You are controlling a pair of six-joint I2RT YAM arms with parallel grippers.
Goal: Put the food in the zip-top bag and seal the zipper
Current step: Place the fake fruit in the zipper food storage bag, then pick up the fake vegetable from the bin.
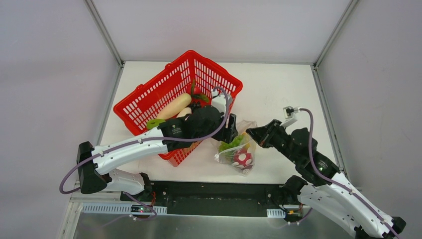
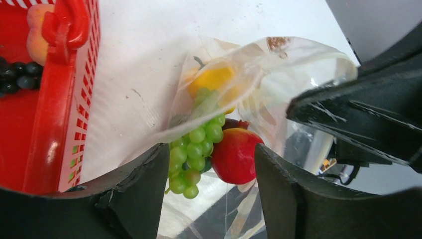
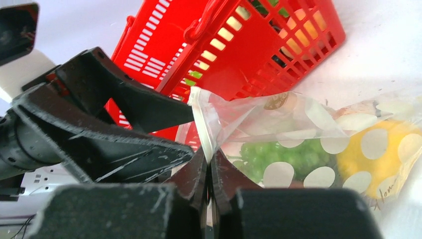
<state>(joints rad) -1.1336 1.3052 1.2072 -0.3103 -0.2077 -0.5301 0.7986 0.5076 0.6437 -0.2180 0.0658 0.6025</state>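
On the white bench you have the red basket at the far left, with a pale radish lying in it. Just right of its near corner lies the bag, clear with white dots, between your two arms. Your left fingers stand wide apart at the bag's basket side and pinch nothing; through the gap you see the film and the food behind it. Your right fingers are pressed tight together on the bag's edge. Inside the bag sit a bunch of green grapes, a red fruit touching it, and a yellow piece farther in. The zipper, a whitish strip, runs down into the right fingers' pinch; you cannot tell whether it is sealed.
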